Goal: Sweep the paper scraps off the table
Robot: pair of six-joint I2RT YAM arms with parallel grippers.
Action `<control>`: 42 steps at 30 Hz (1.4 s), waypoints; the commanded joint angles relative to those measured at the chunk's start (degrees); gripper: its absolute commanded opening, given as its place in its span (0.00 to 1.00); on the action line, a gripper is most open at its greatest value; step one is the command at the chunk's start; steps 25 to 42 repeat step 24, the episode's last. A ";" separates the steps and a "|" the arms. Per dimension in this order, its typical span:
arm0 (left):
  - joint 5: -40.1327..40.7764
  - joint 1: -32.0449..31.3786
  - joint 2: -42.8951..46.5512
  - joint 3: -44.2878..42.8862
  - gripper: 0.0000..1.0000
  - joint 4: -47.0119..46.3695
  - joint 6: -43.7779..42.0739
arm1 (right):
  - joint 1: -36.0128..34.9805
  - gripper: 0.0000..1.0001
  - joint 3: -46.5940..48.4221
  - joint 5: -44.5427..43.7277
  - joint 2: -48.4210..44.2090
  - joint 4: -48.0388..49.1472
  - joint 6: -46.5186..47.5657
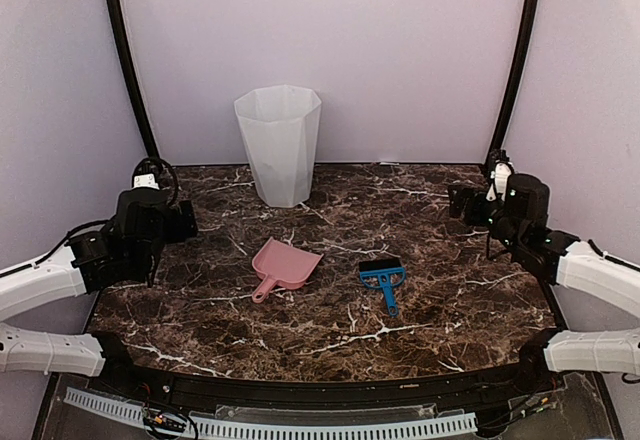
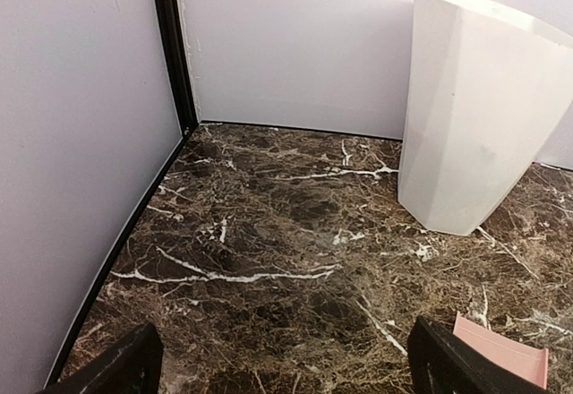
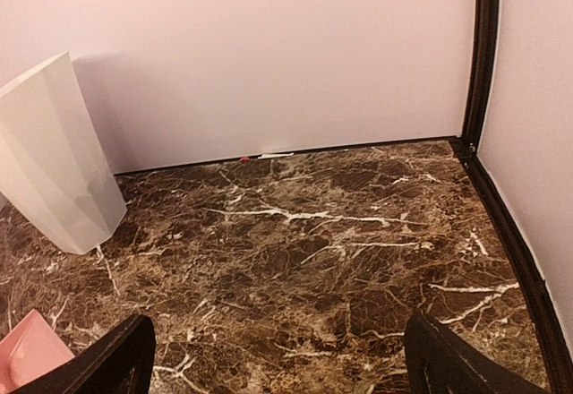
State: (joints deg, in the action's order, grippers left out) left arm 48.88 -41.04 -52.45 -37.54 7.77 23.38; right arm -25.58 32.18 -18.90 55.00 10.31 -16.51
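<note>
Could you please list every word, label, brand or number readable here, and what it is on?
No text can be read in any view.
The white bin, pink dustpan, blue brush and table show no print.
Any marking on the left arm or right arm is too small to read.

The table [image 1: 450,260] is a wide, flat top of dark brown marble pattern with thin white veins and a black rim at the front. It lies under the left gripper [image 2: 286,372] and spreads forward between its wide-apart jaws to the back wall. Below and ahead of the jaws of the right gripper [image 3: 282,363] the same veined surface [image 3: 340,233] shows. Far ahead of the right jaws, a little left of their middle, a tiny red speck [image 3: 243,158] sits where the table meets the wall. It is too small to tell if it is a paper scrap.
</note>
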 commanded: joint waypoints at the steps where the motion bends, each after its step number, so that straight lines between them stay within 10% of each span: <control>1: 3.06 0.34 1.33 2.54 0.99 -3.02 -1.95 | 0.46 0.99 -1.29 4.39 0.71 3.05 1.98; 42: 1.62 0.34 3.72 5.43 0.96 -5.02 -3.36 | 0.53 0.98 -5.98 3.09 -4.68 5.60 2.70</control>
